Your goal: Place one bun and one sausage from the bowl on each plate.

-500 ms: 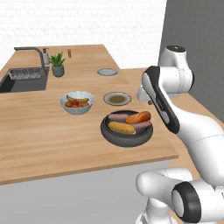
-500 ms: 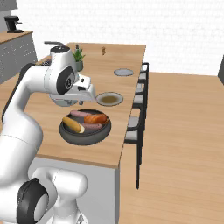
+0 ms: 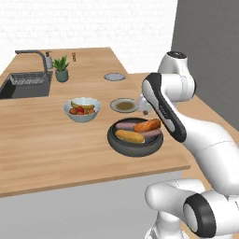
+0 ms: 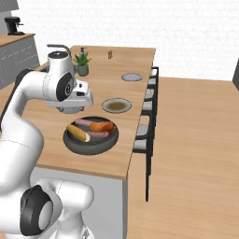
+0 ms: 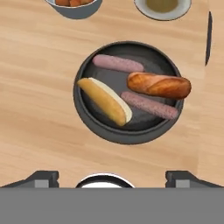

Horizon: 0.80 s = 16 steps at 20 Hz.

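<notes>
Nothing on the counter point(image 3: 42, 154) has shifted since the earlier frame, but the arm has moved a little to the left. Its fingers point(image 5: 46, 177) stand wide apart and empty above the near edge of the dark, thick-rimmed bowl point(image 5: 87, 118). Inside lie a golden-yellow bun point(image 5: 104, 101), an orange-brown bun point(image 5: 159, 85) and two smooth pinkish sausages point(image 5: 117, 63), one point(image 5: 149, 105) between the buns. Beyond sits a flat round plate point(image 3: 124, 105), beside a pale scalloped fruit bowl point(image 3: 82, 110); a second plate point(image 3: 114, 76) lies farther back on the wood-grain surface.

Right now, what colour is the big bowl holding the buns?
Dark grey, nearly black bowl; the hand view shows it best.
</notes>
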Available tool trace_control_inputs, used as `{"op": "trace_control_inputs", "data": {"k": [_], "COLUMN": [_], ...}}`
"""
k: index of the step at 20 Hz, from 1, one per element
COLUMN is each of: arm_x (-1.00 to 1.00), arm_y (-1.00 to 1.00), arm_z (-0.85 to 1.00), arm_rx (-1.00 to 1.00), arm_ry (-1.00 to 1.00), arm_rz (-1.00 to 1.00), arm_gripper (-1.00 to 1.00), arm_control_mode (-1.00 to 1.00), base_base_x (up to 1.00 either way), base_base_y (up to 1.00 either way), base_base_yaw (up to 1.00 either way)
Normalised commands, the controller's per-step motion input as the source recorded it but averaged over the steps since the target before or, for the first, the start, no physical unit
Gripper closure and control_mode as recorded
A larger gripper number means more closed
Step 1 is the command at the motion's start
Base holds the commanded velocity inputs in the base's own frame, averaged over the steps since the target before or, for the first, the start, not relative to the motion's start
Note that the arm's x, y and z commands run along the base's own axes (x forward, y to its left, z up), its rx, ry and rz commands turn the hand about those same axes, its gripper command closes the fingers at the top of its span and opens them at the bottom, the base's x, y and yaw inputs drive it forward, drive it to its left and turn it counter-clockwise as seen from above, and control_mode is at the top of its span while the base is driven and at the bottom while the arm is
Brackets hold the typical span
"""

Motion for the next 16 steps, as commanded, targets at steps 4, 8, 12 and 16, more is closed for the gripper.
{"op": "trace_control_inputs", "data": {"k": [4, 8, 12, 16], "arm_x": [0.24, 0.13, 0.3, 0.59], "arm_y": [0.73, 0.86, 0.31, -0.48], "arm_z": [-0.26, -0.23, -0.04, -0.57], "arm_rx": [0.0, -0.03, -0.03, 0.0], "arm_ry": [0.01, 0.04, 0.0, 0.05], "arm_rz": [0.23, 0.09, 0.0, 0.0], "arm_gripper": [-1.0, -1.0, -1.0, -1.0], "arm_control_mode": [-1.0, -1.0, -1.0, -1.0], "base_base_x": [0.0, 0.0, 0.0, 0.0], "base_base_y": [0.0, 0.0, 0.0, 0.0], "base_base_yaw": [0.0, 0.0, 0.0, 0.0]}}
